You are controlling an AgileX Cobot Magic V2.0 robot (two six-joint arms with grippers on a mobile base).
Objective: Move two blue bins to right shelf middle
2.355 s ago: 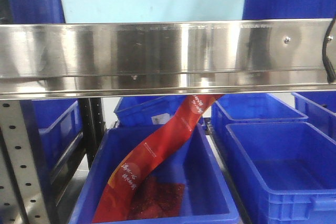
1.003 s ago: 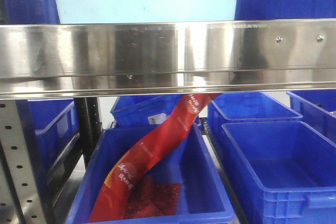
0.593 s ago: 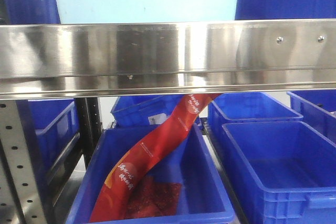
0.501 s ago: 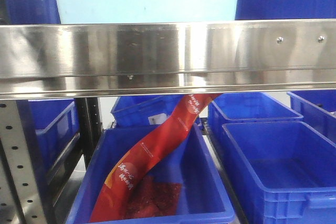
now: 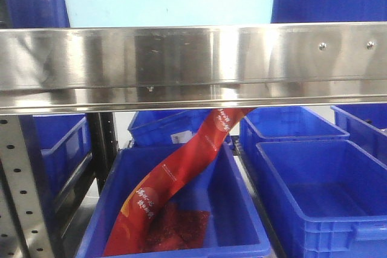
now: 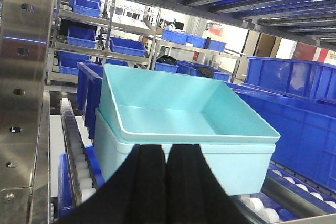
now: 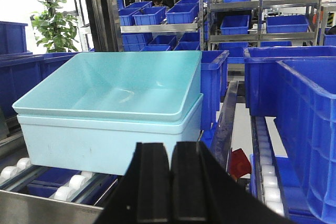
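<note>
Change since a couple of seconds back: the front view has slid sideways, the pale bin and the rail bolts sitting further left in frame, then nothing moves over the last second. Base appears settled square to the rack; judgement: approach finished, reach not yet begun.

Near: left gripper point(image 6: 167, 182), black fingers pressed together, holding nothing, short of the bins. Right gripper point(image 7: 170, 182) likewise closed and empty, no contact.

Just beyond: the two blue bins point(image 6: 184, 124), pale cyan, nested one inside the other with the upper one tilted up at one end. They rest on the roller shelf point(image 7: 68, 182) behind the steel rail point(image 5: 193, 64), dark blue bins point(image 7: 310, 108) beside them. Whether the lower bin touches its neighbour is hard to tell.

Below the rail: red banner point(image 5: 175, 179) draped into a dark blue bin point(image 5: 175, 249).

Far: more racks.
</note>
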